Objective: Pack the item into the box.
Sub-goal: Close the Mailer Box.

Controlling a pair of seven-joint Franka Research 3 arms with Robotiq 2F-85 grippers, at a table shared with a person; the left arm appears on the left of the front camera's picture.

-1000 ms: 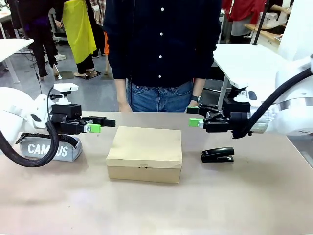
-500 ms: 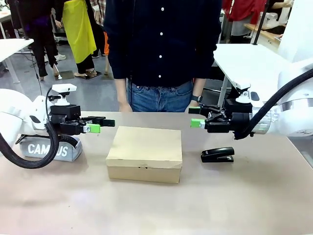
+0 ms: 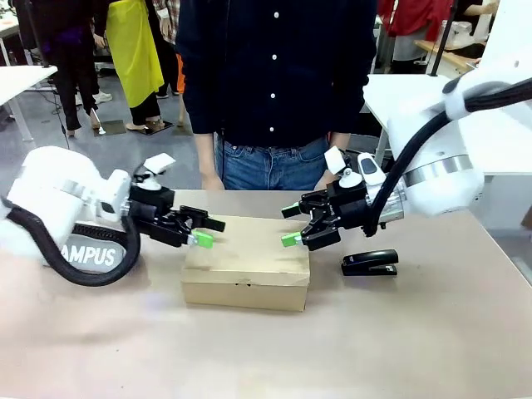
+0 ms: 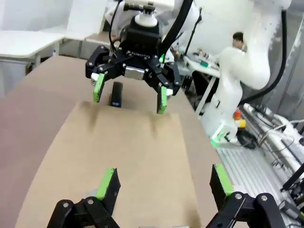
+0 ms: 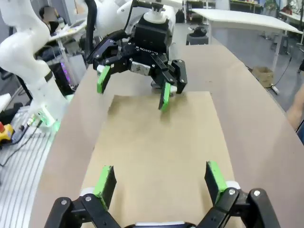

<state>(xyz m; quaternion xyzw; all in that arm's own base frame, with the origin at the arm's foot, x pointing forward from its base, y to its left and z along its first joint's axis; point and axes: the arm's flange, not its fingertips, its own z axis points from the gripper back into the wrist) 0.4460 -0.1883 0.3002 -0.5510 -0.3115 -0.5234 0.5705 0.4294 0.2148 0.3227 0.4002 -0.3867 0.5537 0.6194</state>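
Observation:
The brown cardboard box [image 3: 246, 262] sits shut in the middle of the table, its lid flat. My left gripper [image 3: 208, 232] hangs open over the lid's left edge, tilted down, nothing between its fingers. My right gripper [image 3: 288, 225] hangs open over the lid's right edge, also holding nothing. In the left wrist view, my left gripper [image 4: 164, 183] looks across the lid [image 4: 128, 152] at the right gripper [image 4: 129, 92]. The right wrist view has my right gripper [image 5: 160, 180] facing the left gripper [image 5: 133, 88] across the lid [image 5: 156, 137]. The yellow utility knife is out of view.
A black stapler [image 3: 369, 263] lies on the table right of the box, under my right arm. The grey pencil case [image 3: 91, 253] sits at the left, partly behind my left arm. A person [image 3: 274, 83] stands at the far edge behind the box.
Both arms have swung inward from the table's sides. Each open gripper now hangs over one end of the box lid, tilted down.

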